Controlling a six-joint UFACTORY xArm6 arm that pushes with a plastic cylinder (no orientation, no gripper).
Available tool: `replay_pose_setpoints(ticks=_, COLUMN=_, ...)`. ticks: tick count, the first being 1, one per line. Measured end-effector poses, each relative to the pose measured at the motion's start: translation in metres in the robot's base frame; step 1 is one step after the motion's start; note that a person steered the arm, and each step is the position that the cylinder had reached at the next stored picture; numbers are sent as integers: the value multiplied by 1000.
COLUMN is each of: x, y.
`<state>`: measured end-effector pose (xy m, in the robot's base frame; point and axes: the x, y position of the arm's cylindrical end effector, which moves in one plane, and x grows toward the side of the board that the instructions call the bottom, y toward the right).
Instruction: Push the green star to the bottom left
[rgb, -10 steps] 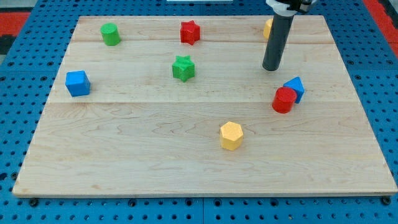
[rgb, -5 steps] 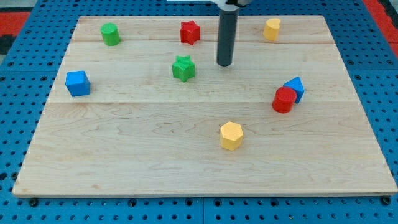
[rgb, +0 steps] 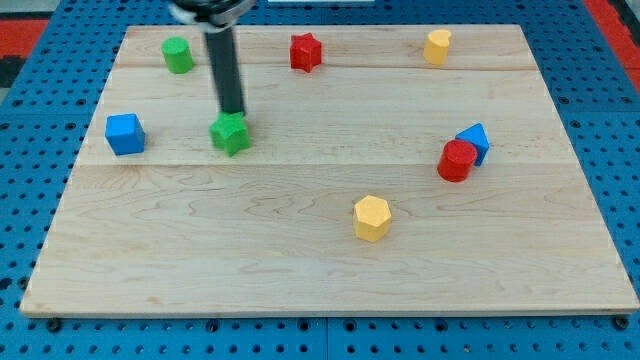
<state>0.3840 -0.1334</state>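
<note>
**Tip against the green star, left of centre**

My tip down on the wooden board, touching the top edge of the green star. No jaws on the rod, nothing gripped; contact only at the rod's end. Upper part of the rod blurred and cut off by the view's top edge. Green star in the board's left half, above the middle line, its points hard to make out behind the tip.

To the view's left, well apart: blue cube. Above left: green cylinder. Near the top: red star and yellow block, shape unclear. At the right, red cylinder touching and partly hiding a blue block. Below centre: yellow hexagonal block. Blue pegboard around the board.
</note>
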Motion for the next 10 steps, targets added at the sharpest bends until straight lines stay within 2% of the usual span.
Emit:
replay_pose_setpoints(ticks=1, x=49, y=-31)
replay_pose_setpoints(ticks=4, x=19, y=82)
replay_pose_setpoints(ticks=5, x=65, y=57)
replay_pose_setpoints(ticks=6, x=101, y=-4)
replay_pose_setpoints(ticks=7, x=84, y=22)
replay_pose_setpoints(ticks=8, x=47, y=8)
replay_pose_setpoints(ticks=9, x=52, y=-38)
replay_pose_setpoints(ticks=10, x=101, y=-43)
